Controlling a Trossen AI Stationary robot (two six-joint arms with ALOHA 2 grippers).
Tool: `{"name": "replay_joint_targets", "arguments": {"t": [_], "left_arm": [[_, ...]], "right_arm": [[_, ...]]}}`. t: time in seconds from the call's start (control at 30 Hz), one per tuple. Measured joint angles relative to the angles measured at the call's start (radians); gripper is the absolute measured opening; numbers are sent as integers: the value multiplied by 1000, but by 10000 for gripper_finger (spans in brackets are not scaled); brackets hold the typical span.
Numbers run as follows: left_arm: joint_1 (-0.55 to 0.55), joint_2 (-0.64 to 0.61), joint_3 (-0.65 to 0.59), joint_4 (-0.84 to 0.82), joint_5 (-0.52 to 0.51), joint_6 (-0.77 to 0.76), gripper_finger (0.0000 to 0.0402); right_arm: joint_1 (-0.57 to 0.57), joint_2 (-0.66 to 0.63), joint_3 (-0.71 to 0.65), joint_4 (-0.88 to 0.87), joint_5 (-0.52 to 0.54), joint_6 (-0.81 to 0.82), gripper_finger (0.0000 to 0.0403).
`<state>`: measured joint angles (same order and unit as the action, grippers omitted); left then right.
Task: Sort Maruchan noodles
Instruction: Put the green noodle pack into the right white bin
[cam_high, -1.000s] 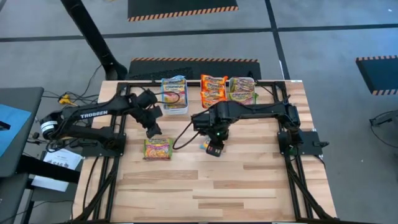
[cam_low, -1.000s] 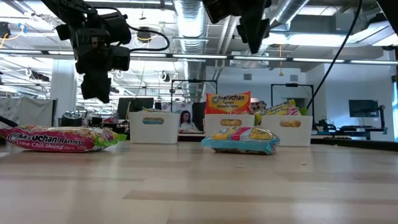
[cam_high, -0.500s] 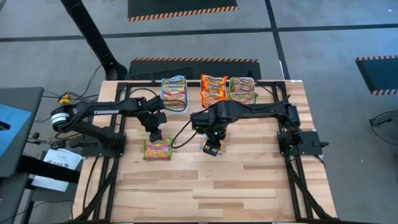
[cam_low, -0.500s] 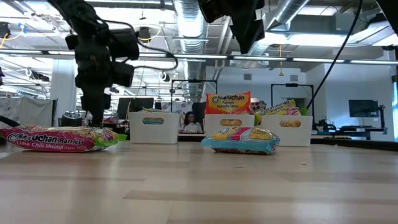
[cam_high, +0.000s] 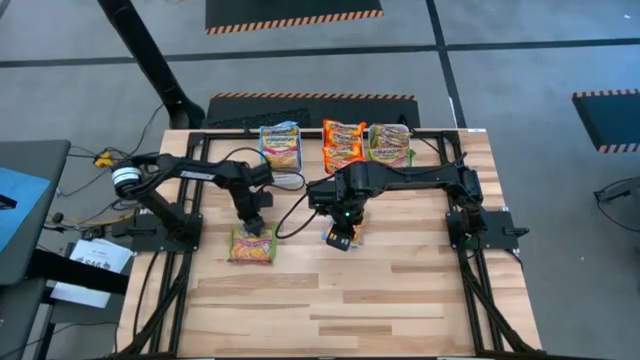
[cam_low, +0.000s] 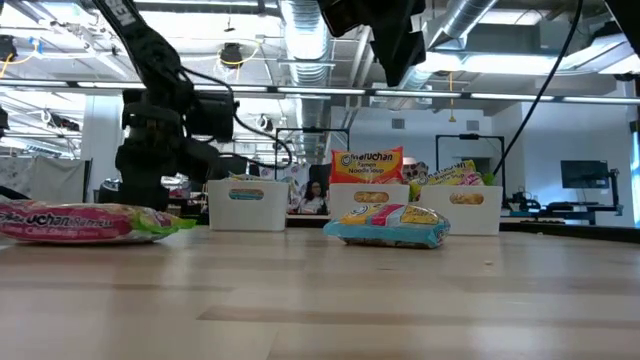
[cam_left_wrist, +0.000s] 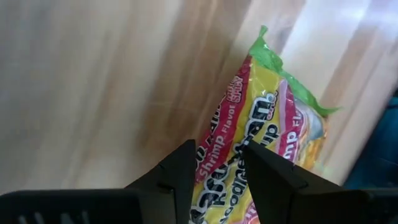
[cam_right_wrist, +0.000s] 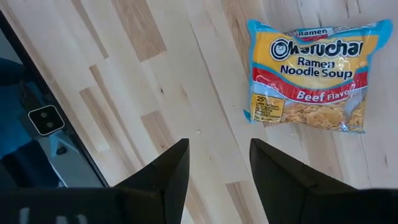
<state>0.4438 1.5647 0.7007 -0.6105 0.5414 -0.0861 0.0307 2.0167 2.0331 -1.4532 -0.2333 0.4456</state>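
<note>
Between the left gripper's parted fingers lies the lime chili shrimp packet, its near edge right under the tips; the fingers straddle it but have not pinched it. From above, the left gripper sits at the far edge of that packet, low on the worktop, and the level view shows it down at the packet. To do this step well, I judge it should settle a touch lower so both fingers bracket the crimped edge or a ridge of the noodle block, then close gently: the wrapper looks slick and the block brittle, so a hard squeeze could crush it and a shallow one could slip off. Lift straight up before swinging away.

Off to its right, the right gripper hangs open above the worktop, with the blue beef packet just ahead of its fingertips, untouched. From above, this gripper covers most of that packet. It would do best to wait or keep apart so the arms do not cross.

Beyond both grippers stand three white bins in a row at the far edge. From above they hold blue-edged, orange and green-edged packets. The lime packet seems to belong in the green one, farthest from the left gripper, past the right arm; the path should clear that arm
</note>
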Motion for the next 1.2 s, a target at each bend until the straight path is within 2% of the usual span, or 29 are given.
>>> {"name": "replay_joint_targets", "arguments": {"t": [0.2, 0.37, 0.43, 0.57, 0.73, 1.07, 1.2], "left_arm": [[-2, 59, -2, 3, 131, 0, 101], [-10, 56, -2, 16, 160, -16, 26], [-10, 56, -3, 33, 168, -47, 9], [-13, 57, -3, 97, 224, -96, 1], [-36, 57, -4, 170, 300, -111, 0], [-100, 57, -3, 411, 415, -212, 0], [-112, 57, -3, 521, 452, -271, 0]], "right_arm": [[0, 0, 0, 0, 38, 1, 192], [0, 0, 0, 0, 53, 5, 192], [-1, 0, 0, 3, 52, 22, 192], [-6, 0, 0, 73, 28, 4, 192], [-7, 0, 0, 169, -68, -137, 191], [-14, 0, 0, 0, -85, -193, 191], [-14, 0, 0, -29, -137, -268, 191]]}}
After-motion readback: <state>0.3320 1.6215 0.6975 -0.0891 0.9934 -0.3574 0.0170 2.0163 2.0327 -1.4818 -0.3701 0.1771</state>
